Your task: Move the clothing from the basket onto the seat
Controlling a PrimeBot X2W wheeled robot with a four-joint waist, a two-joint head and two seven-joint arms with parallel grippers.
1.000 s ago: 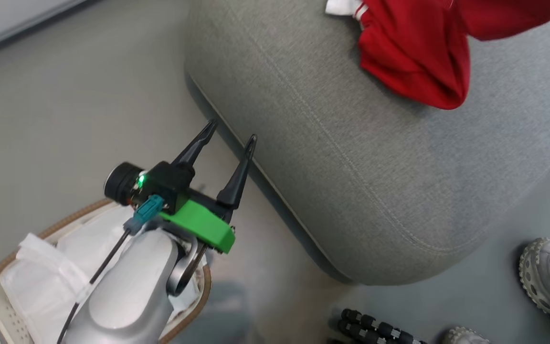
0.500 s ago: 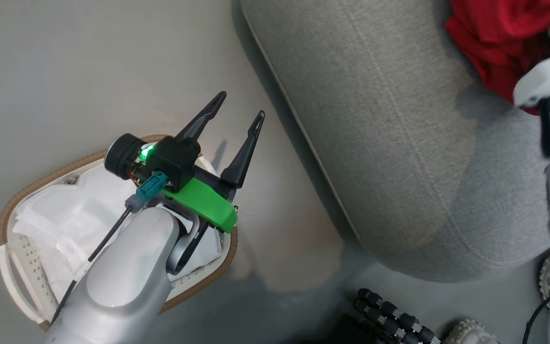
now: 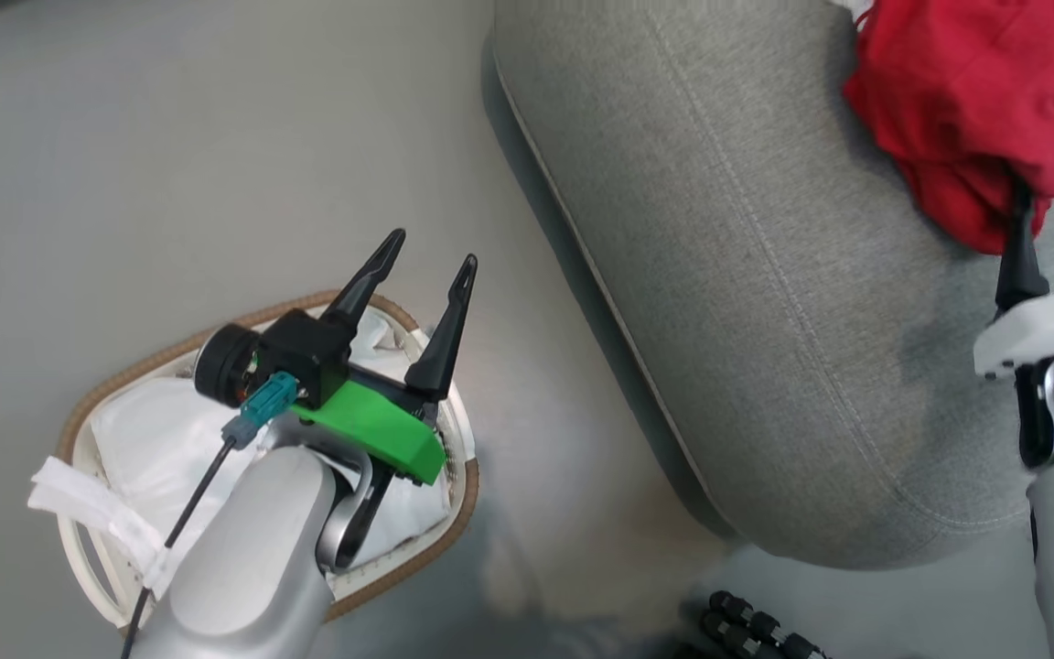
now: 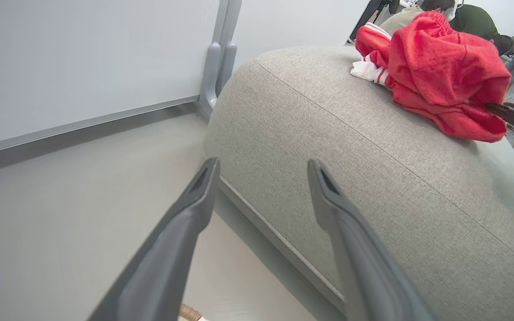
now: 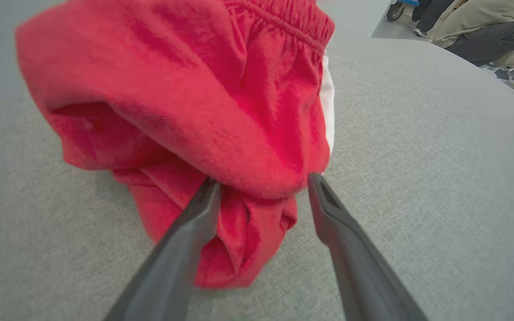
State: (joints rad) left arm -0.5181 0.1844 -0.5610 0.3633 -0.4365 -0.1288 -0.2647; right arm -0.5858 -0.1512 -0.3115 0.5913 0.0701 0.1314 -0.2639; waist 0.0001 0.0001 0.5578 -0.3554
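Matt woven seat (image 3: 765, 275); soft red cloth clothing (image 3: 966, 119).

On my feed the grey floor (image 3: 170, 137) has the basket (image 3: 467, 494) sitting near the seat (image 3: 765, 302), and the red clothing (image 3: 966, 110) is bunched up on the seat's top.

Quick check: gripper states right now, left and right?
Left gripper: open, empty, over the basket.
Right gripper: open, fingertips either side of a fold of the clothing, not clamped.
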